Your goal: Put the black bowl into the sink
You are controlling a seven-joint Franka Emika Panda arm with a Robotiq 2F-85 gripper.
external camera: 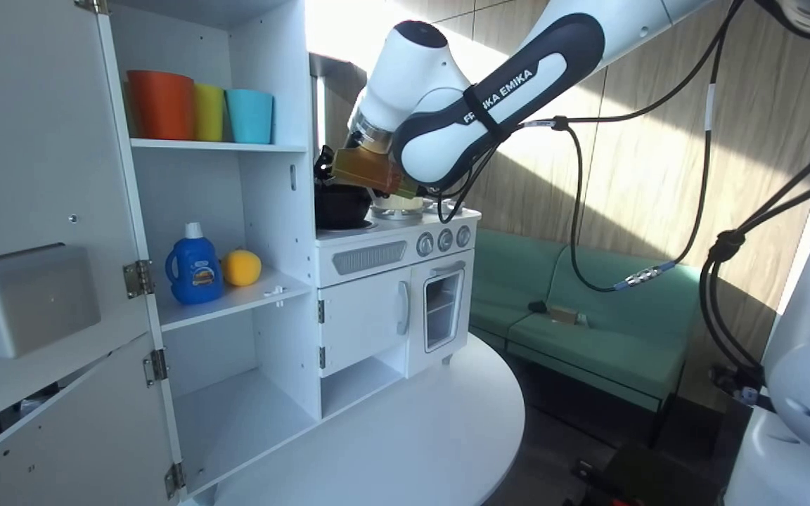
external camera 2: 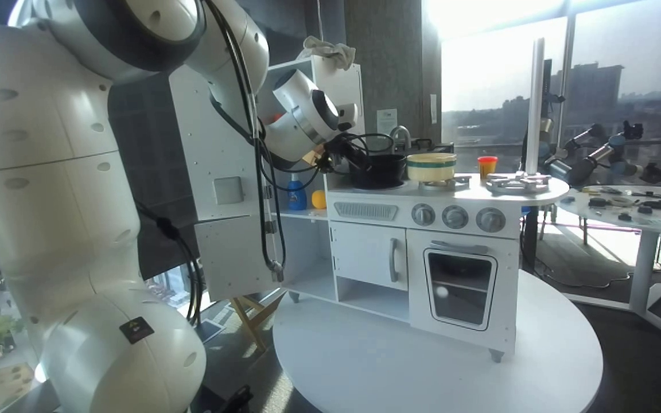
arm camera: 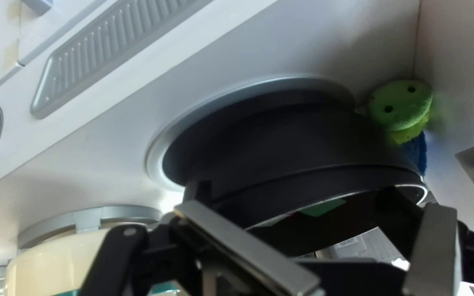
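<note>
Wrist view: glossy round black bowl (arm camera: 298, 139) is at the round grey-rimmed sink (arm camera: 154, 158) in the white toy-kitchen counter (arm camera: 89, 168). Bowl's underside is lost in shadow, so can't tell if it's down in the basin or perched on the rim. Jaws stand wide apart at the bowl's near edge and hide part of it; contact with the bowl unclear. Green sponge-like piece with two dark dots (arm camera: 399, 105) is just beside the bowl; blue bit (arm camera: 416, 152) below it is partly covered. Cream pot with teal band (arm camera: 56, 263) is cut off by the frame bottom and partly covered by the jaws.

In an exterior view, white robot arm (external camera: 412, 84) covers part of the cream pot and leaves the jaws hard to make out; edge of the white shelf cabinet (external camera: 271, 211) cuts off one side of the bowl. Upper shelf: orange tapered cup (external camera: 161, 105), yellow cup (external camera: 209, 112) partly behind it, teal cup (external camera: 250, 116). Lower: blue plastic bottle with white cap (external camera: 196, 270) just beside a round yellow ball (external camera: 241, 268).

In an exterior view, jaws overlap the bowl's side, black on black, outline hard to separate. Curved silver tap (external camera 2: 401, 136) shows behind the bowl, base hidden. Cream pot stands near the bowl on a grey burner (external camera 2: 444, 184), red-lidded orange tub (external camera 2: 486, 167) farther along the counter.
</note>
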